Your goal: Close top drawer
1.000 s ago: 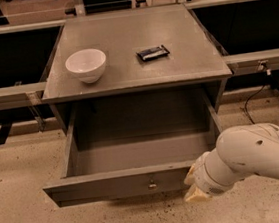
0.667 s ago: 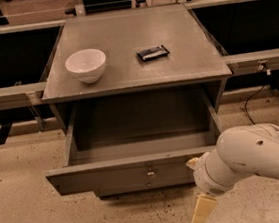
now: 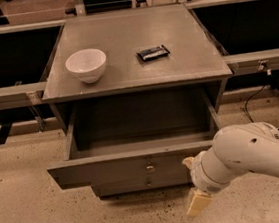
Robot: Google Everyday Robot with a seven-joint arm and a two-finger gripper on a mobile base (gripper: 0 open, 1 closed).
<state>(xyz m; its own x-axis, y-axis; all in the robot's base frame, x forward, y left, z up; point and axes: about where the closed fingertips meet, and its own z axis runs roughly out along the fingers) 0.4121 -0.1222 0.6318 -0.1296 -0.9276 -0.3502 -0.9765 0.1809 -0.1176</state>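
I am looking at a grey metal cabinet with a flat tabletop (image 3: pixel 121 35), and the wide grey metal top drawer (image 3: pixel 130 166) is standing pulled well out of it, its deep, empty box open to view below the tabletop's front edge. I am judging this drawer to be stiff and fairly heavy sheet metal, not fragile, probably gliding on runners, so it should be taking a firm straight push without bending. I am not planning to grip it at all: I am thinking a flat press on the broad front panel, close to the middle, is the best contact, since pushing near one end may be skewing it in its slides. The painted face is looking smooth, so a glancing contact could be slipping off.

The panel is appearing plain, dull grey and wider than the narrower grey drawer front (image 3: pixel 138 185) showing just beneath it. The white rounded robot arm (image 3: pixel 250 156) is reaching in from the right, and its cream-tipped tool (image 3: pixel 196 200) is hanging low, just in front of the panel's right part and below its lower edge; it is open, and it is not holding anything I can see.

A white round ceramic bowl (image 3: pixel 86 64) and a small dark flat packet (image 3: pixel 153 52) are sitting on the tabletop, well apart. The small round metal knob (image 3: pixel 149 167) is marking the panel's centre
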